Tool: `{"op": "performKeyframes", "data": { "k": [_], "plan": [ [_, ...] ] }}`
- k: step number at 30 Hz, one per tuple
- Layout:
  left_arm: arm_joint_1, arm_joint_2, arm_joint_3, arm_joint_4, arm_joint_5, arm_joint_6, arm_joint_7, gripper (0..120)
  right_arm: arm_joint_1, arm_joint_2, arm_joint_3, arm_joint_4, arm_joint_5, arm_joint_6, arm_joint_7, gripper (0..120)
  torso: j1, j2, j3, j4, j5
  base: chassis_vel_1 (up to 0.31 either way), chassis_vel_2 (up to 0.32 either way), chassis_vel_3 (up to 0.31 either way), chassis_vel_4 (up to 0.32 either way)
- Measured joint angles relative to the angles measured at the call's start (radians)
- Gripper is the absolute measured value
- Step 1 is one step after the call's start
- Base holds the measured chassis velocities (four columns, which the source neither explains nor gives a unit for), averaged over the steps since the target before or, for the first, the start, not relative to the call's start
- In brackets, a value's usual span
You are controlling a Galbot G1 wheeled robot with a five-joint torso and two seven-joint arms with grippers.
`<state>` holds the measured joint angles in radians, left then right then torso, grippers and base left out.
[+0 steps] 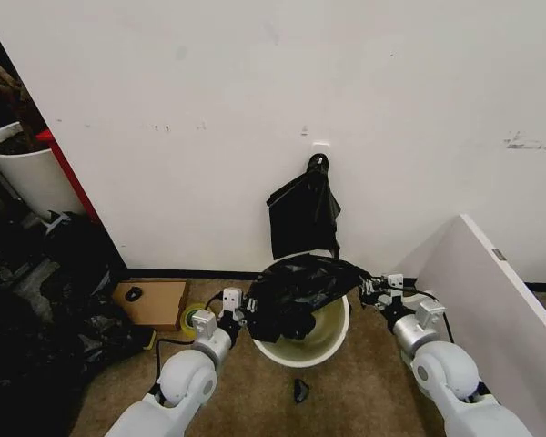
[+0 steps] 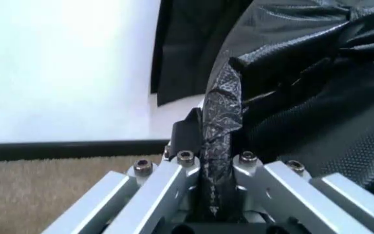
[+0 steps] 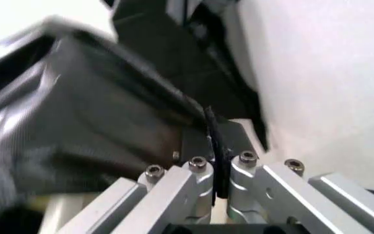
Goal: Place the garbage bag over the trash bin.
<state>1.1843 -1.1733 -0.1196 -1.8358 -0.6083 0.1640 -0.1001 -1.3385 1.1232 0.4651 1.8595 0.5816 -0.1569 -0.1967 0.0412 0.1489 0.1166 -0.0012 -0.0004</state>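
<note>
The bag (image 1: 296, 289) you hold stretches over the bin (image 1: 328, 339), covering its left rim. Left gripper (image 1: 238, 312) at 9 and right gripper (image 1: 369, 289) at 2 each clamp an edge, jaws pinched tight.

No legible text, labels, brand marks, numbers or signs on any surface. Checked: white wall, glossy black plastic garbage bag (image 1: 296, 287), round cream-white plastic trash bin (image 1: 332, 341), flat brown cardboard piece (image 1: 155, 303) on the floor. Faint scuff marks on the wall, unreadable.
</note>
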Motion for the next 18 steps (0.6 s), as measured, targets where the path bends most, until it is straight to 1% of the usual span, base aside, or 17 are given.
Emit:
{"op": "performKeyframes", "data": {
  "k": [2, 5, 6, 8, 10, 13, 14, 15, 18],
  "plan": [
    [-0.008, -0.001, -0.002, -0.005, -0.012, 0.000, 0.000, 1, -0.004, 0.002, 0.002, -0.020, -0.006, 0.031, -0.054, 0, 0.000, 0.000, 0.000, 0.0000, 0.0000, 0.000, 0.000, 0.000, 0.000],
    [-0.025, 0.001, -0.007, -0.019, -0.036, 0.008, -0.002, 1, -0.006, 0.006, 0.007, -0.077, -0.017, 0.140, -0.192, 0, 0.000, 0.000, 0.000, 0.0000, 0.0000, 0.000, 0.000, 0.000, 0.000],
    [-0.025, 0.001, -0.007, -0.019, -0.036, 0.008, -0.002, 1, -0.006, 0.006, 0.007, -0.077, -0.017, 0.140, -0.192, 0, 0.000, 0.000, 0.000, 0.0000, 0.0000, 0.000, 0.000, 0.000, 0.000],
    [-0.039, 0.005, -0.013, -0.033, -0.063, 0.020, -0.006, 1, 0.000, 0.010, 0.010, -0.134, -0.027, 0.234, -0.303, 0, 0.000, 0.000, 0.000, 0.0000, 0.0002, 0.000, 0.000, 0.000, 0.000],
    [-0.048, 0.009, -0.018, -0.047, -0.085, 0.031, -0.009, 1, 0.009, 0.012, 0.007, -0.172, -0.028, 0.288, -0.357, 0, 0.000, 0.000, 0.000, -0.0001, 0.0001, 0.000, 0.000, 0.000, 0.000],
    [-0.062, 0.014, -0.027, -0.063, -0.109, 0.048, -0.012, 1, 0.029, 0.016, -0.020, -0.227, -0.025, 0.362, -0.378, 0, 0.000, 0.000, 0.000, 0.0000, 0.0000, 0.000, 0.000, 0.000, 0.000],
    [-0.062, 0.014, -0.027, -0.063, -0.109, 0.048, -0.012, 1, 0.029, 0.016, -0.020, -0.227, -0.025, 0.362, -0.378, 0, 0.000, 0.000, 0.000, 0.0000, 0.0000, 0.000, 0.000, 0.000, 0.000],
    [-0.068, 0.016, -0.029, -0.065, -0.113, 0.053, -0.013, 1, 0.037, 0.019, -0.032, -0.242, -0.024, 0.384, -0.375, 0, 0.000, 0.000, 0.000, 0.0000, 0.0002, 0.000, 0.000, 0.000, 0.000],
    [-0.083, 0.020, -0.028, -0.064, -0.119, 0.062, -0.013, 1, 0.058, 0.029, -0.069, -0.261, -0.042, 0.458, -0.303, 0, 0.000, 0.000, 0.000, 0.0001, 0.0001, 0.000, 0.000, 0.000, 0.000]
  ]
}}
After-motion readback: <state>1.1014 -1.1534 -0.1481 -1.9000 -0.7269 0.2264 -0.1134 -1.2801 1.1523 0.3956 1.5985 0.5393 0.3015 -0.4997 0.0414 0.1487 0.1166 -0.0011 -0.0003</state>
